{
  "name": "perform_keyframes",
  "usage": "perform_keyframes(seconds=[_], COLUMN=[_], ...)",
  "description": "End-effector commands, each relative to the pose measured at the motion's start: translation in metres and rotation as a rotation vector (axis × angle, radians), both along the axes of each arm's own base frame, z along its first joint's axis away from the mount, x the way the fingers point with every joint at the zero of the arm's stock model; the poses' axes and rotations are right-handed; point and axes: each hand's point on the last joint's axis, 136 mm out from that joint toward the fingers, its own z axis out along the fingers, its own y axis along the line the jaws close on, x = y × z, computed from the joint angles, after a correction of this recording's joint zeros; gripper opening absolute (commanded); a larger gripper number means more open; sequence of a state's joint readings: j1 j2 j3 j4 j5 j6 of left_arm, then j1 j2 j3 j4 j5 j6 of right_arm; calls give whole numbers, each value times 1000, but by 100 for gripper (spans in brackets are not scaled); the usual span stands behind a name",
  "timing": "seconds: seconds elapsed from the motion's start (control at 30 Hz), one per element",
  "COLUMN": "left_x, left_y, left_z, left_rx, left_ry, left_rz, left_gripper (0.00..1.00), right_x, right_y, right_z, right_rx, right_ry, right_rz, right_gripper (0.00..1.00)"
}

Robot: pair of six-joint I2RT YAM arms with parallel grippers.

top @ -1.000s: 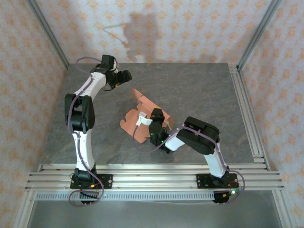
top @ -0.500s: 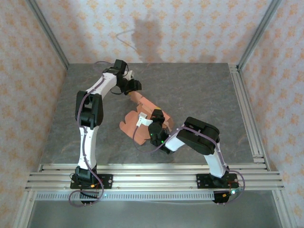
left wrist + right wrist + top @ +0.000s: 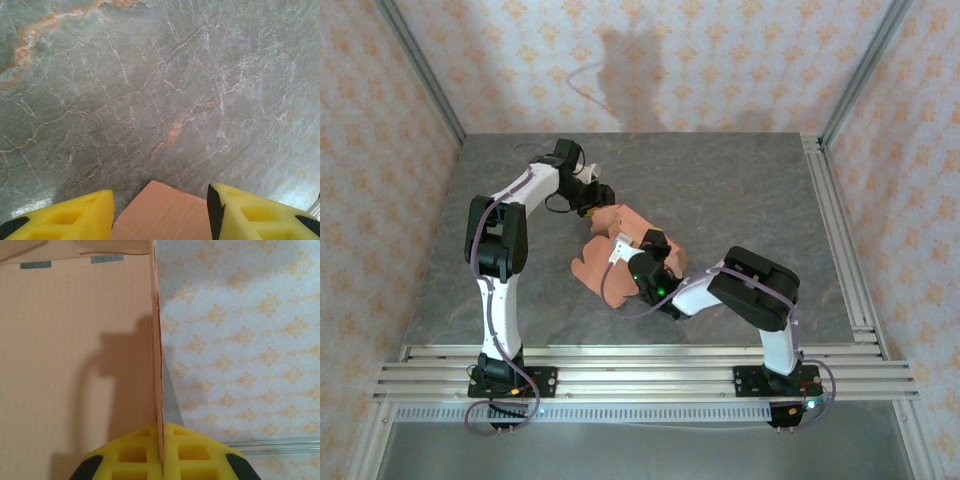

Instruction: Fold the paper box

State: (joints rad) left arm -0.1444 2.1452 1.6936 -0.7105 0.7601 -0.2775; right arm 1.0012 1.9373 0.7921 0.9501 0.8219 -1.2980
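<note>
A salmon-orange paper box [image 3: 605, 255], partly folded, is seen near the middle of the grey marble worktop [image 3: 740, 190]. One upright panel is clamped edge-on by the right pincer [image 3: 161, 447]. A far flap is straddled by the half-parted left pincer [image 3: 160, 210].

Salmon-orange paper box [image 3: 610, 238], grey veined marble table [image 3: 740, 190], floral-patterned walls [image 3: 720, 60].

Top view high behind arms; wrist views close on paper box [image 3: 620, 240].
</note>
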Motion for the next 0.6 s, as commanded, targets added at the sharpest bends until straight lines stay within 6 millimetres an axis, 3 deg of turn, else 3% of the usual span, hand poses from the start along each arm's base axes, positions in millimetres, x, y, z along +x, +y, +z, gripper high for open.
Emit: perform_keyframes(seconds=[0.0,0.33,0.57], left_x=[-3,-19,-24], left_y=[-7,-16,-5], left_z=[19,19,9], left_rx=[-31,-55,2], left_ry=[-51,-34,-72], left_rz=[-34,-59,-44], left_gripper=[53,52,53], right_x=[2,9,11], right_y=[-7,-13,-14], right_z=[-9,-13,-10], right_rx=[14,22,15], right_ry=[57,70,62], right_rz=[-16,-32,-34], right_gripper=[0,0,0])
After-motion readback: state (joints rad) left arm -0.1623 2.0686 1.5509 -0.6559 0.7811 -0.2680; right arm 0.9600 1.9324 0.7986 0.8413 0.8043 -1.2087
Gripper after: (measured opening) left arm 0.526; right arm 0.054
